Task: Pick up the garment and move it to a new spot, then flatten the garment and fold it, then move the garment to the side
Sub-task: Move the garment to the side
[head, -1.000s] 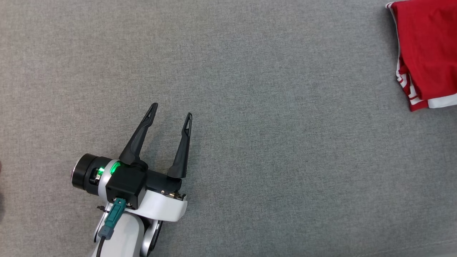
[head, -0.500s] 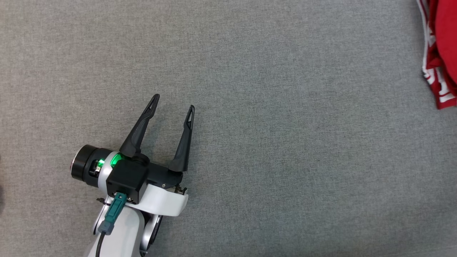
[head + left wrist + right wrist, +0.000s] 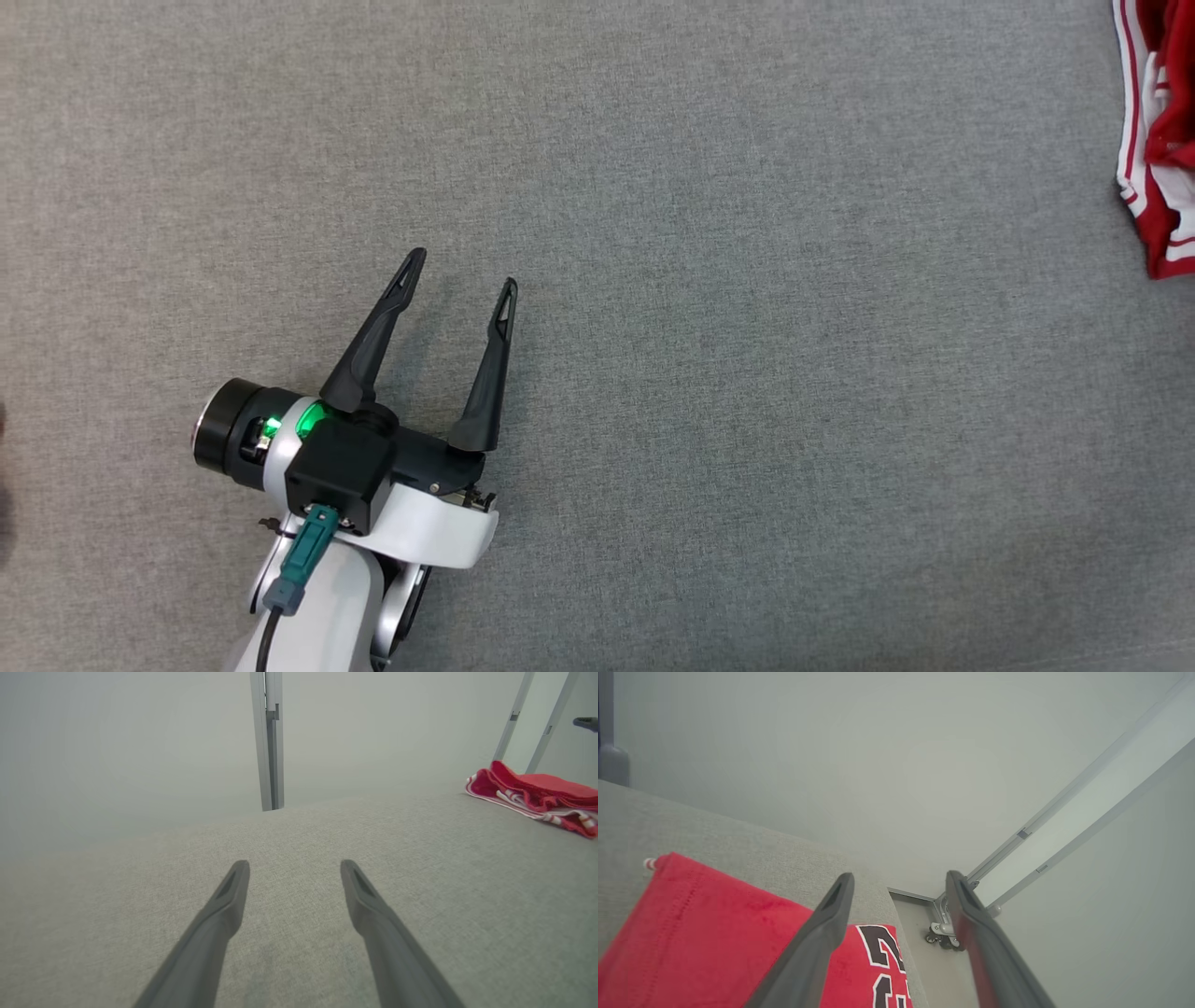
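Head view shows the folded red garment (image 3: 1162, 140) at the worktop's (image 3: 747, 373) right edge. My right claw (image 3: 900, 877) hangs over it, fingers apart, holding nothing. My left claw (image 3: 462, 271) is spread too, well apart from it. I judge the side-move done. Next I lift the right arm clear without snagging cloth.

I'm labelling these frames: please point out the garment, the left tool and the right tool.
garment (image 3: 544, 785), left wrist view, on its red top fold.
left tool (image 3: 463, 269), head view, midway between its fingertips.
right tool (image 3: 899, 876), right wrist view, midway between its fingertips.
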`<state>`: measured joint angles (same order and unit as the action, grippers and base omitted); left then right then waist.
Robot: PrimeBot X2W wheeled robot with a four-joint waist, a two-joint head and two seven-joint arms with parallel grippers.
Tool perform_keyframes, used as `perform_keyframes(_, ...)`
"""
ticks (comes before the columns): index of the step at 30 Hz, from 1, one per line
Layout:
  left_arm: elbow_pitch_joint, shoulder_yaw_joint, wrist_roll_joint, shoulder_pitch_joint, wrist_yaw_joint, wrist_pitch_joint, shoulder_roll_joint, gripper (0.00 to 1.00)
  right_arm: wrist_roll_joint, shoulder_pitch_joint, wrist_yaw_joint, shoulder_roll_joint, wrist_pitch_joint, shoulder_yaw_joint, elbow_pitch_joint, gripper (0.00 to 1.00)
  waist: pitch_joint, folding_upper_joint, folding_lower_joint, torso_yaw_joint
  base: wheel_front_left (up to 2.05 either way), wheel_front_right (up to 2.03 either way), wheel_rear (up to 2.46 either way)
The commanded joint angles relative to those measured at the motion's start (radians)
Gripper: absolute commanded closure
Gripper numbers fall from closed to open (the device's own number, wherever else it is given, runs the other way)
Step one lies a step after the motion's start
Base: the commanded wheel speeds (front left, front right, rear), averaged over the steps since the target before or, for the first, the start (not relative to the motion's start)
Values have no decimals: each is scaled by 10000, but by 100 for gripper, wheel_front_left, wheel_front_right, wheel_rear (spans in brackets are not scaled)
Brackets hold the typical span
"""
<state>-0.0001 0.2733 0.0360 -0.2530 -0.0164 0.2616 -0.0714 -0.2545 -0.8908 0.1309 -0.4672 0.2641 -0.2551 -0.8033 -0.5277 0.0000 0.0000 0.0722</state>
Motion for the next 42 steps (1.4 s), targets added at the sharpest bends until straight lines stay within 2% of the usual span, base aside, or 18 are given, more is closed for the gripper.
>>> perform_keyframes(1, 3, -28, 65, -150, 43, 47, 5, 0, 6, 157, 0, 204, 0, 11, 253, 0, 92, 0, 0, -3, 0, 0, 0)
perform_keyframes(5, 15, -45, 291, -86, 123, 47, 59, 0, 529, 401, 0, 1057, 0, 397, 1061, 0, 418, 0, 0, -85, 0, 0, 0)
perform_keyframes(11, 59, -176, 903, 214, 342, 45, 132, 0, 1853, 966, -2, 2044, 0, 1717, 1978, 0, 1109, 0, 0, -362, 0, 0, 0)
perform_keyframes(15, 122, -375, 1200, 400, 757, 47, 176, 0, 2715, 1494, 0, 2430, -1, 2599, 2516, 0, 1663, 0, 0, -688, 0, 0, 0)
perform_keyframes(20, 150, -506, 1635, 747, 1078, 45, 188, 0, 3486, 2478, 0, 2852, -1, 3467, 3353, 0, 2443, 0, 0, -1136, 0, 0, 0)
perform_keyframes(29, 20, -752, 2403, 1456, 1555, 47, 191, 0, 4570, 4594, -2, 3184, 0, 4381, 4503, 0, 3764, 0, 0, -1521, 0, 0, 0)
perform_keyframes(32, 211, -496, 2475, 1738, 1191, 45, 196, 0, 4882, 5282, -2, 3233, 0, 4381, 4815, 0, 4129, 0, 0, -1555, 0, 0, 0)
perform_keyframes(38, 399, -617, 2657, 2449, 870, 44, 187, 0, 5270, 7019, 0, 3117, 0, 4341, 5988, 0, 4736, 0, 0, -1561, 0, 0, 0)
perform_keyframes(42, 626, -724, 2652, 2903, 658, 35, 190, 0, 5156, 7993, 0, 3205, 0, 4168, 6215, 0, 5069, 0, 0, -1527, 0, 0, 0)
